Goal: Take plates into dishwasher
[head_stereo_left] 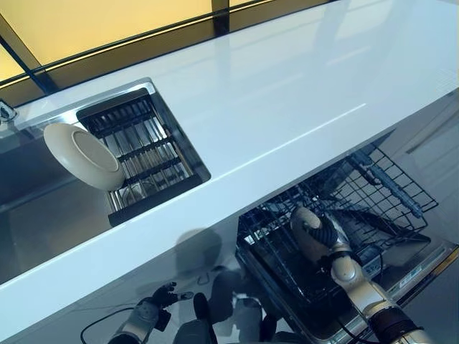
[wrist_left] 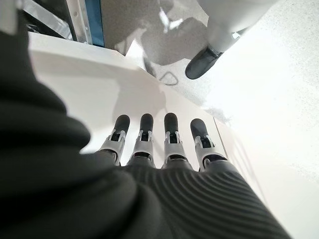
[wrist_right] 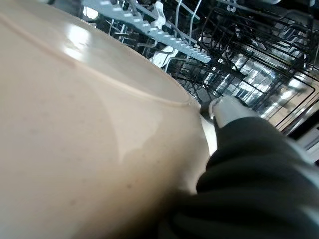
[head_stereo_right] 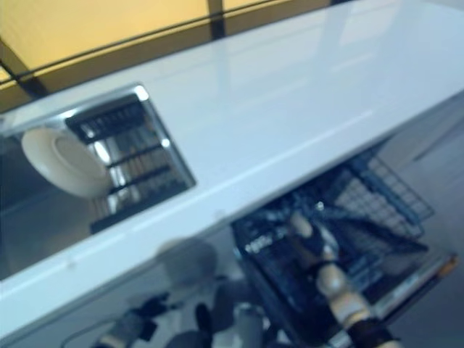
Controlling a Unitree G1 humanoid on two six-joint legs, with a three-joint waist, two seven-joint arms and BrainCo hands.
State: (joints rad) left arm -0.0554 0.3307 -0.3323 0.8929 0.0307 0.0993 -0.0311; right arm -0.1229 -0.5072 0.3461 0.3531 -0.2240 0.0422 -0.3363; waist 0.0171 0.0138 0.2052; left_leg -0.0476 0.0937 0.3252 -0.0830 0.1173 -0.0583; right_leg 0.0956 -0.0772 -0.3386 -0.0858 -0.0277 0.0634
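Note:
A cream plate (head_stereo_left: 303, 223) is in my right hand (head_stereo_left: 324, 235), held low inside the black wire dishwasher rack (head_stereo_left: 373, 188) under the counter. In the right wrist view the plate (wrist_right: 89, 124) fills most of the picture, with my thumb (wrist_right: 230, 110) on its rim and the rack's tines (wrist_right: 164, 35) just past it. A second cream plate (head_stereo_left: 82, 155) stands tilted in the sink's drying rack (head_stereo_left: 154, 154) at the left. My left hand (head_stereo_left: 153, 309) hangs low by the floor, empty, with its fingers (wrist_left: 171, 130) straight.
A long white counter (head_stereo_left: 287, 100) runs across the view above the pulled-out dishwasher rack. The steel sink (head_stereo_left: 43, 215) lies at the left. A dark window frame (head_stereo_left: 129, 43) runs behind the counter.

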